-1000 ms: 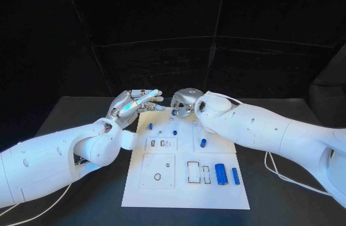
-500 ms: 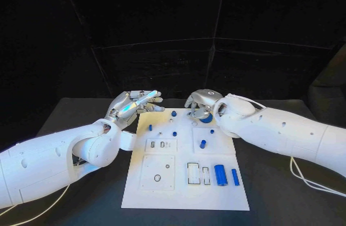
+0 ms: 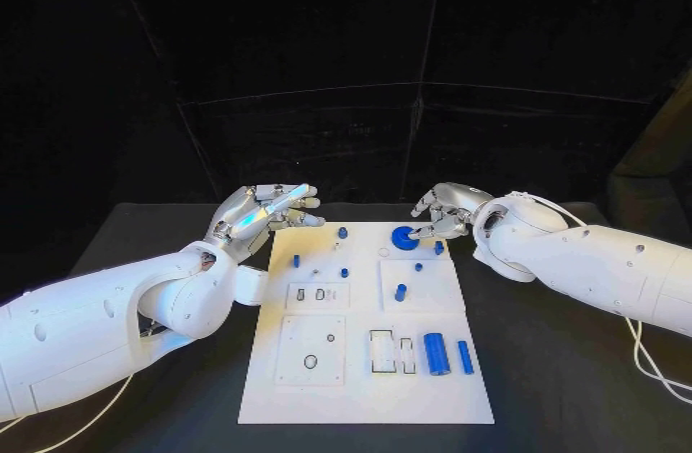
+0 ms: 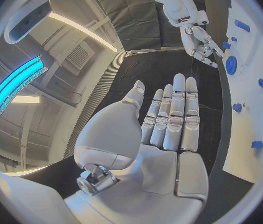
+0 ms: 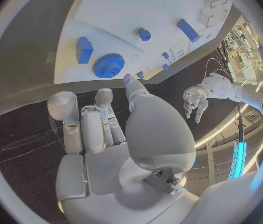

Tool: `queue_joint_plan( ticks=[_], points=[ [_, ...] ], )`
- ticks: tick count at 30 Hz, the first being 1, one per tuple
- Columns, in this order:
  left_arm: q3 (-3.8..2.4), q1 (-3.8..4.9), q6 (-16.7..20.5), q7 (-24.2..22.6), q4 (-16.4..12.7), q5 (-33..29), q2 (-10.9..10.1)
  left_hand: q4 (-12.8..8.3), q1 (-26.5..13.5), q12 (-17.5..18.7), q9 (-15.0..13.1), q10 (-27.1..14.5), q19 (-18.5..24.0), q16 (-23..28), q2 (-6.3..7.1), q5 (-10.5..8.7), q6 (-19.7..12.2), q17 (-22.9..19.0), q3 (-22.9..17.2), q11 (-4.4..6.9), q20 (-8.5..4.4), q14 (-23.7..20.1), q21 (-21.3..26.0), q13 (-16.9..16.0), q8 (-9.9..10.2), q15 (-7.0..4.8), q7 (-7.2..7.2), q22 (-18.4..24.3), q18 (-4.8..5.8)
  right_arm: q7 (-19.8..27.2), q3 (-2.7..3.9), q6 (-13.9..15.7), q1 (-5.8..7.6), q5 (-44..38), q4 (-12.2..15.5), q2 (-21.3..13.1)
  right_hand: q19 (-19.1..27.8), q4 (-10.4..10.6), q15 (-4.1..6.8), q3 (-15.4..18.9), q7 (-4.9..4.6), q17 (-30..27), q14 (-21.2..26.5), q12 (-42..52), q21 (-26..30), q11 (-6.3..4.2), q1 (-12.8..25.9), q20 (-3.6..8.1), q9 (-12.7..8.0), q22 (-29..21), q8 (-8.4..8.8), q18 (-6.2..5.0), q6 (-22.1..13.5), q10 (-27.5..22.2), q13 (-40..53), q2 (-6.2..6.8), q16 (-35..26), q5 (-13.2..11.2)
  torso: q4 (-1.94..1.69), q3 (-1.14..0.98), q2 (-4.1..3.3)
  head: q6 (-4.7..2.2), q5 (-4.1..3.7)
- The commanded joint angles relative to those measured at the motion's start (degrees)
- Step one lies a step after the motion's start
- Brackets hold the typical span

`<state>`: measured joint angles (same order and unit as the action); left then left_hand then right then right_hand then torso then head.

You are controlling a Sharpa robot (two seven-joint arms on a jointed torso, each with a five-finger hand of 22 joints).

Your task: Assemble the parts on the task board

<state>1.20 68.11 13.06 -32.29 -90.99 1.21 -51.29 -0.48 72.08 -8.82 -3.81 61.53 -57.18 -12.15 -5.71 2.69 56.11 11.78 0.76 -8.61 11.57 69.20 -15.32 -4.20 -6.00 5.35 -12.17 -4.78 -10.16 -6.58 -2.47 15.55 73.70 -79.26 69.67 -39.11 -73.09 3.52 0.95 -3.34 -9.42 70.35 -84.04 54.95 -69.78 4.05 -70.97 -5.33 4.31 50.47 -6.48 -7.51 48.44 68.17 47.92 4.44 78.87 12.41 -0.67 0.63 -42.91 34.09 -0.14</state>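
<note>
The right robot hand (image 3: pixel 444 213) has drawn back from the far middle of the white rectangular task board (image 3: pixel 361 398) to its far right corner, uncovering a round blue toothed gear (image 3: pixel 405 237) there; its fingers are loosely curled, holding nothing. This suggests the gear is placed. The left robot hand (image 3: pixel 264 213), fingers straight and together, hovers empty at the far left corner, above the black tabletop (image 3: pixel 159 238).

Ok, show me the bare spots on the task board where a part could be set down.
The task board is bare along its near edge, below the two long blue pieces and the cutouts. The far strip is crowded: the blue gear and small pegs lie between the left hand and right hand.
</note>
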Motion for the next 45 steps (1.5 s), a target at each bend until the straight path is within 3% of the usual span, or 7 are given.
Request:
queue_joint_plan(
  ticks=[1, 9, 16, 27, 34, 45],
  points=[
    [-0.01, 0.08, -1.2, -0.8, 0.2, -0.2, 0.1, -0.3, -0.1, 0.2, 0.0, -0.2, -0.1, 0.3, -0.55, 0.38, 0.1, 0.1, -0.1, -0.25, 0.46, -0.2, 0.2, 0.1, 0.2, 0.2, -0.25, 0.1, -0.39, -1.1, 0.01, -3.2, 0.18, 2.6, -0.5, 0.0, -0.5, 0.5, -0.46, 1.1, -0.12, 1.9, -2.9, 4.0, -0.9, 0.17, -1.2, -0.19, -0.1, 1.3, -0.31, 0.59, -1.0, 1.1, 4.4, -0.23, 1.2, 0.3, 0.04, -0.05, -0.13, -0.2, 0.09],
    [-0.01, 0.07, -1.4, -0.8, 0.7, -0.3, 0.4, -0.3, -0.1, 0.2, 0.0, -0.2, -0.1, 0.3, -0.55, 0.38, 0.1, 0.1, -0.1, -0.25, 0.46, -0.2, 0.2, 0.1, 0.2, 0.2, -0.25, 0.1, -0.39, -0.9, -0.01, -6.1, 0.19, 2.1, -2.1, 1.2, -1.6, 0.9, -0.68, 2.4, -0.13, 7.0, -3.7, 10.2, -2.9, 0.32, -3.3, -0.38, -0.1, 4.3, -0.9, 1.02, -1.8, 3.4, 11.3, -0.98, 4.3, 1.3, -0.03, 0.05, -0.1, -0.04, -0.14],
    [-0.01, 0.07, -1.6, -0.8, 1.1, -0.3, 0.7, -0.3, -0.1, 0.2, 0.0, -0.2, -0.1, 0.3, -0.55, 0.38, 0.1, 0.1, -0.1, -0.25, 0.46, -0.2, 0.2, 0.1, 0.2, 0.2, -0.25, 0.1, -0.39, -0.3, -0.03, -7.8, 0.15, 1.2, -3.4, 2.9, -2.6, 0.6, -0.67, 3.0, 0.0, 9.3, -4.0, 14.1, -4.4, 0.24, -4.8, -0.39, -0.1, 6.7, -1.49, 1.41, -1.9, 5.3, 15.8, -1.57, 5.7, 1.2, -0.12, -0.03, -0.13, 0.28, 0.15],
    [-0.01, 0.07, -1.7, -0.7, 1.3, -0.3, 1.0, -0.3, -0.1, 0.2, 0.0, -0.2, -0.1, 0.3, -0.55, 0.38, 0.1, 0.1, -0.1, -0.25, 0.46, -0.2, 0.2, 0.1, 0.2, 0.2, -0.25, 0.1, -0.39, -0.2, -0.04, -8.4, 0.13, -0.1, -5.0, 4.6, -2.7, 0.0, -0.64, 2.8, 0.12, 10.4, -4.1, 15.7, -5.0, 0.14, -6.3, -0.38, -0.1, 7.5, -1.95, 1.52, -1.9, 5.9, 17.7, -2.5, 6.4, 2.6, -0.03, 0.02, -0.12, 0.56, 0.3],
    [-0.01, 0.07, -1.8, -0.7, 1.5, -0.3, 1.0, -0.3, -0.1, 0.2, 0.0, -0.2, -0.1, 0.3, -0.55, 0.38, 0.1, 0.1, -0.1, -0.25, 0.46, -0.2, 0.2, 0.1, 0.2, 0.2, -0.25, 0.1, -0.39, -0.8, -0.04, -8.6, 0.12, -0.7, -5.5, 5.0, -2.9, -1.1, -0.54, 1.2, 0.21, 10.9, -4.2, 16.4, -5.4, 0.01, -8.4, -0.31, 0.0, 8.1, -2.62, 1.61, -1.2, 6.3, 18.7, -4.11, 6.7, 1.4, -0.05, 0.02, -0.11, 0.66, 0.24],
    [-0.01, 0.07, -1.9, -0.6, 1.6, -0.3, 1.0, -0.3, -0.1, 0.2, 0.0, -0.2, -0.1, 0.3, -0.55, 0.38, 0.1, 0.1, -0.1, -0.25, 0.46, -0.2, 0.2, 0.1, 0.2, 0.2, -0.25, 0.1, -0.39, -1.3, -0.05, -9.3, 0.1, -1.6, -6.1, 5.4, -3.0, -1.5, -0.55, 0.7, 0.19, 11.2, -4.2, 16.7, -5.7, 0.01, -8.8, -0.31, 0.0, 8.5, -2.74, 1.67, -1.1, 6.5, 19.1, -4.32, 6.8, 1.3, -0.08, -0.01, -0.12, 0.85, 0.3]
  ],
)
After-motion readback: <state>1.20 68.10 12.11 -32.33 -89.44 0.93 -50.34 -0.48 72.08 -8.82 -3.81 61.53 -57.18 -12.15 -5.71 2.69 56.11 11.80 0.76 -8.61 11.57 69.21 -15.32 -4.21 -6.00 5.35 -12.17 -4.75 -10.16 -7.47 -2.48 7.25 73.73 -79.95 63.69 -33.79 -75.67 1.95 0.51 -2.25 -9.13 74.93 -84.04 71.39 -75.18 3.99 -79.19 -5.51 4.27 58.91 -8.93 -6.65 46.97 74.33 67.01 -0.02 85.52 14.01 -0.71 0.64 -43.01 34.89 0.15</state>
